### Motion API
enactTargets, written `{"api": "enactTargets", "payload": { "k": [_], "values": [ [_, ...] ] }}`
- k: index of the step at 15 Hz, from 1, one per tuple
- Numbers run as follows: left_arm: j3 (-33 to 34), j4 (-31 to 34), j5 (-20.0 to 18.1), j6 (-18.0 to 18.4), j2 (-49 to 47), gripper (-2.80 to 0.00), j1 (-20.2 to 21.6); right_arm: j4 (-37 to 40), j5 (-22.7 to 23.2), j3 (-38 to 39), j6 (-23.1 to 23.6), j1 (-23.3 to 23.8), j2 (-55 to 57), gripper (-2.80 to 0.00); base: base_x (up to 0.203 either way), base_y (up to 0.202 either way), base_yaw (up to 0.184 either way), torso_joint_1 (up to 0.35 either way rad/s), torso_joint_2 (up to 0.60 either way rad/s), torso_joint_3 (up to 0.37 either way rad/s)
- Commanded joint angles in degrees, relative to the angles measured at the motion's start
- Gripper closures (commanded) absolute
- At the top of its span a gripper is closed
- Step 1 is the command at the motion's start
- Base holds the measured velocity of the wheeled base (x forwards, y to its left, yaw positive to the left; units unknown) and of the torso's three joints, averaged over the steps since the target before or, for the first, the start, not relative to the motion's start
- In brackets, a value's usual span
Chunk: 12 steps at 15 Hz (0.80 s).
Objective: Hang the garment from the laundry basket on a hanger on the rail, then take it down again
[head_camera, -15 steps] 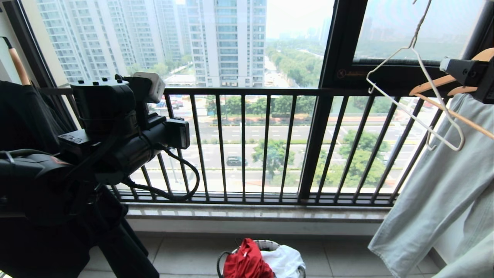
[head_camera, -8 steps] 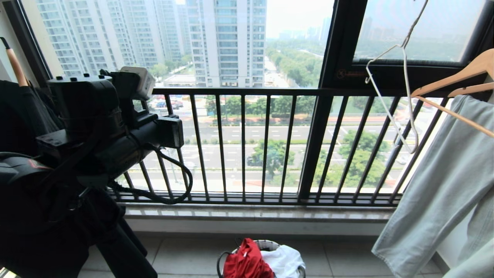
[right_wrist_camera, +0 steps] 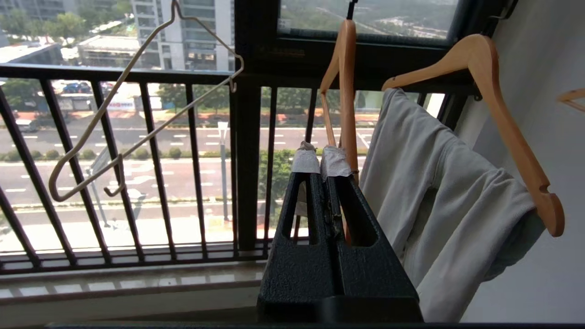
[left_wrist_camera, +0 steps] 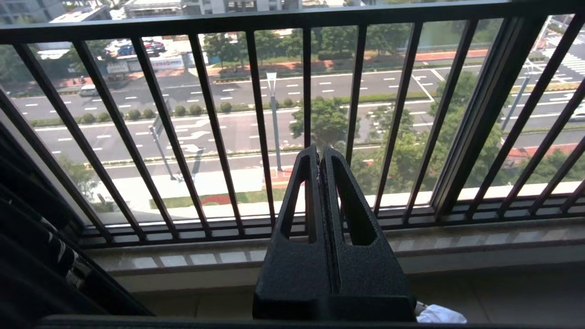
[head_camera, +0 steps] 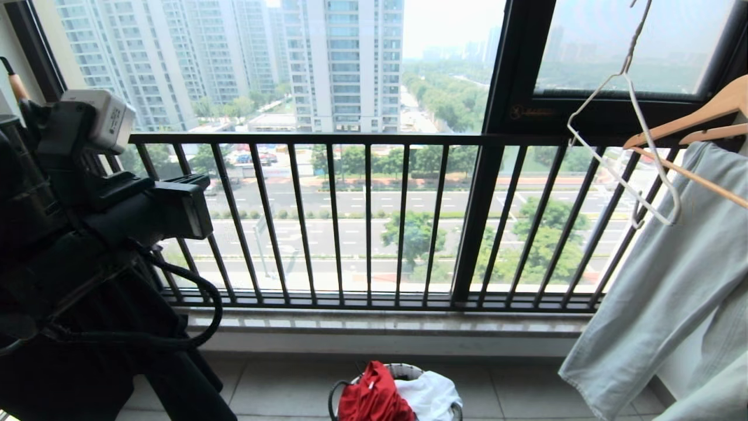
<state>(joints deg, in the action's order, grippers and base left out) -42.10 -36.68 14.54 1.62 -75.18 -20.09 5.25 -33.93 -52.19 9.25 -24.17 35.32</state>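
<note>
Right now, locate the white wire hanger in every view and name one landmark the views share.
Head view: the white wire hanger hangs empty at upper right, before the window, beside the wooden hangers.
Left wrist view: not in it.
Right wrist view: the hanger hangs at left, tilted, before the bars.
Shared landmark: the dark balcony railing, in all three views.

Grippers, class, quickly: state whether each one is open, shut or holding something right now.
Left gripper: shut, holding nothing.
Right gripper: shut, holding nothing.
</note>
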Motion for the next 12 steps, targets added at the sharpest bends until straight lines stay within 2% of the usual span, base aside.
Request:
{"api": "enactTargets", "payload": {
  "k": [1,2,4,6,8,10,11,12],
  "values": [
    [1.8,-0.2,-0.1,-0.2,6.7,0.0,5.8,0.2,-0.2,-0.2,0.1,2.6,-3.9,0.0,0.0,0.0,0.0,0.0,0.0,0.0],
    [3.2,-0.2,-0.2,-0.3,10.1,0.0,7.8,0.4,-0.2,-0.2,0.1,4.6,-5.1,0.0,0.0,0.0,0.0,0.0,0.0,0.0],
    [7.7,0.0,-0.3,-0.3,17.3,0.0,8.8,0.7,-0.2,-0.1,0.1,7.6,-7.4,0.0,0.0,0.0,0.0,0.0,0.0,0.0],
    [11.2,2.4,0.0,-0.3,24.4,0.0,9.5,4.1,-0.4,0.0,0.1,8.4,-10.4,0.0,0.0,0.0,0.0,0.0,0.0,0.0],
    [12.1,9.9,0.2,-0.3,32.2,0.0,10.4,9.3,-0.4,0.1,0.0,10.2,-13.8,0.0,0.0,0.0,0.0,0.0,0.0,0.0],
    [11.7,19.4,0.6,-0.1,39.6,0.0,10.9,11.0,-0.4,-0.6,0.0,12.4,-15.6,0.0,0.0,0.0,0.0,0.0,0.0,0.0],
    [10.9,25.3,3.3,-0.1,42.1,0.0,11.3,11.2,-0.4,-1.1,0.0,13.8,-15.9,0.0,0.0,0.0,0.0,0.0,0.0,0.0],
    [10.1,27.2,7.9,0.0,43.6,0.0,11.5,11.3,-0.4,-1.5,0.0,15.0,-16.2,0.0,0.0,0.0,0.0,0.0,0.0,0.0]
  ]
}}
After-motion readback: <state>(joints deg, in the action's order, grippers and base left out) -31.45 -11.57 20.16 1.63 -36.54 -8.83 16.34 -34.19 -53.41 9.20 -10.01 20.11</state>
